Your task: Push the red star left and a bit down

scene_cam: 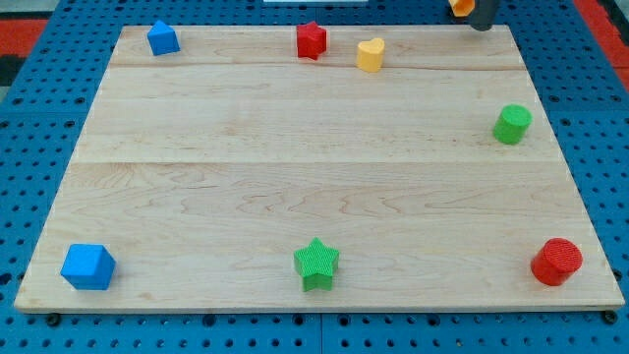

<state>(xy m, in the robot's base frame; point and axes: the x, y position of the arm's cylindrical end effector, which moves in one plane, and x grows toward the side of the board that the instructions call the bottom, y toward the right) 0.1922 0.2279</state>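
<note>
The red star [311, 40] sits near the top edge of the wooden board [295, 147], a little left of the middle. A yellow heart-shaped block [371, 55] lies just to its right and slightly lower. My tip [482, 28] shows as a dark rod end at the view's top right, at the board's top edge. It is far to the right of the red star and right of the yellow block, touching no block. A small orange part [459, 6] shows beside the rod.
A blue block [163, 38] is at the top left. A green cylinder [511, 124] is at the right edge. A red cylinder [557, 262] is at the bottom right, a green star [315, 264] at the bottom middle, a blue cube [87, 266] at the bottom left.
</note>
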